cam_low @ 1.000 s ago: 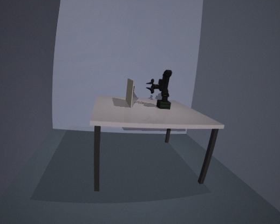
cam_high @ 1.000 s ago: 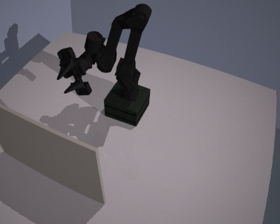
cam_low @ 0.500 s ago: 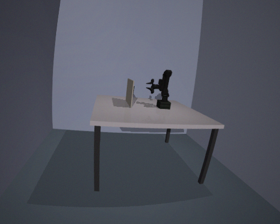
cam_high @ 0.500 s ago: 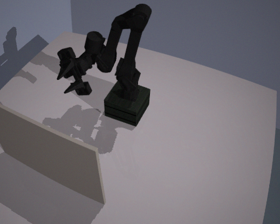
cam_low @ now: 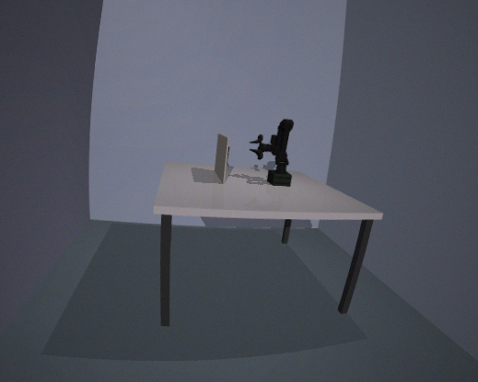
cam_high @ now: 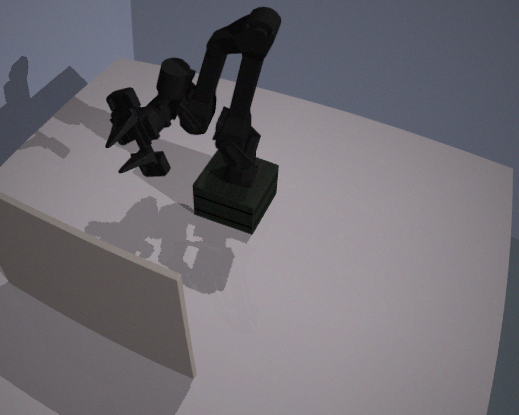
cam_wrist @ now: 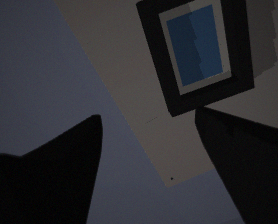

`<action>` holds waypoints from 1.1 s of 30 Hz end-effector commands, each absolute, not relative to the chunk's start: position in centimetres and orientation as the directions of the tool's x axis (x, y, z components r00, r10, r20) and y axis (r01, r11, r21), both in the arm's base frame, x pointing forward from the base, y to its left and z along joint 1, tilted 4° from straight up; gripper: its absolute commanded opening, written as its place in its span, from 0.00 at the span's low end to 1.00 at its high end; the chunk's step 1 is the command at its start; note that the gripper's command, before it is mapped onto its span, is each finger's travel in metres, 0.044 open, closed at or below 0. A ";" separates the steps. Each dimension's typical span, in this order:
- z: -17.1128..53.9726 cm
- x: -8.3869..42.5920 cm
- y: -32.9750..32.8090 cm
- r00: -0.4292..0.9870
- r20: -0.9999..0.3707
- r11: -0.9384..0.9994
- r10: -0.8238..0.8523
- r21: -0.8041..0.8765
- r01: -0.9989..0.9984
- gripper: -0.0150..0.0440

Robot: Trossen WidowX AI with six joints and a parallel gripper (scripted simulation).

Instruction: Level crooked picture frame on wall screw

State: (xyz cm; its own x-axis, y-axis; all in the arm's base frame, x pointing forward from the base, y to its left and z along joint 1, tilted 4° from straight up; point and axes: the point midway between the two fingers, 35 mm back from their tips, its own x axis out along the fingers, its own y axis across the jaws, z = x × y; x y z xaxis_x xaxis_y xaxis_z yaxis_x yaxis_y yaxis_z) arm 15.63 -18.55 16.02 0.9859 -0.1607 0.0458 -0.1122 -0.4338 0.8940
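Observation:
The picture frame (cam_wrist: 164, 65) has a dark border, a pale inner mat and a blue picture, partly in shadow. It is on the face of the upright board in the wrist view, cut off at the top of the view. In the exterior view it shows only as a thin dark edge (cam_low: 228, 155); the top view shows the board's back. Its tilt is hard to judge from this oblique view. The screw and notched strip are hidden. My gripper (cam_high: 114, 159) (cam_low: 250, 146) (cam_wrist: 148, 118) is open and empty, in the air apart from the frame, on the frame's side of the board.
The beige board (cam_high: 92, 271) (cam_low: 220, 157) (cam_wrist: 120, 75) stands upright on the pale table (cam_high: 382, 271) (cam_low: 269, 203). A small dark dot (cam_wrist: 172, 178) is near one board corner. The arm's dark green base block (cam_high: 222, 206) (cam_low: 279, 179) is on the table behind the gripper.

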 end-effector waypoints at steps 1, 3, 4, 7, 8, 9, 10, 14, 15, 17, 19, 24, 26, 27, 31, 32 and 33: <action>16.0 15.6 -18.4 0.987 0.045 -0.434 -0.155 0.894 -0.109 0.69; 16.0 15.6 -18.4 0.987 0.045 -0.434 -0.155 0.894 -0.109 0.69; 16.0 15.6 -18.4 0.987 0.045 -0.434 -0.155 0.894 -0.109 0.69; 16.3 16.1 -18.6 0.986 0.050 -0.416 -0.159 0.902 -0.113 0.69; 16.6 16.7 -18.7 0.986 0.053 -0.395 -0.157 0.912 -0.112 0.69; 17.0 17.5 -18.7 0.986 0.057 -0.367 -0.155 0.924 -0.111 0.69; 17.4 18.3 -18.7 0.986 0.060 -0.339 -0.153 0.935 -0.109 0.69; 19.0 21.4 -18.0 0.988 0.058 -0.223 -0.146 0.971 -0.089 0.69; 19.3 22.0 -17.8 0.988 0.055 -0.199 -0.145 0.976 -0.083 0.69; 19.5 22.5 -17.5 0.988 0.052 -0.180 -0.143 0.981 -0.078 0.69; 19.5 22.5 -17.5 0.988 0.052 -0.180 -0.143 0.981 -0.078 0.69; 19.5 22.5 -17.5 0.988 0.052 -0.180 -0.143 0.981 -0.078 0.69; 19.5 22.4 -17.6 0.988 0.052 -0.180 -0.143 0.981 -0.078 0.69; 19.5 22.1 -17.7 0.988 0.052 -0.180 -0.143 0.981 -0.077 0.69; 19.5 22.0 -17.7 0.988 0.052 -0.180 -0.143 0.981 -0.077 0.69; 19.5 22.0 -17.7 0.988 0.052 -0.180 -0.143 0.981 -0.077 0.69; 19.5 22.0 -17.7 0.988 0.052 -0.180 -0.143 0.981 -0.077 0.69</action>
State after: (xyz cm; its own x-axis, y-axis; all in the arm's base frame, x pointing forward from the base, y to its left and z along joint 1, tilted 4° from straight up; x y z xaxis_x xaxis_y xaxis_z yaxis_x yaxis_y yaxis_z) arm 22.07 -17.83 19.41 0.9875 -0.1492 0.0503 -0.0784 -0.1894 0.9788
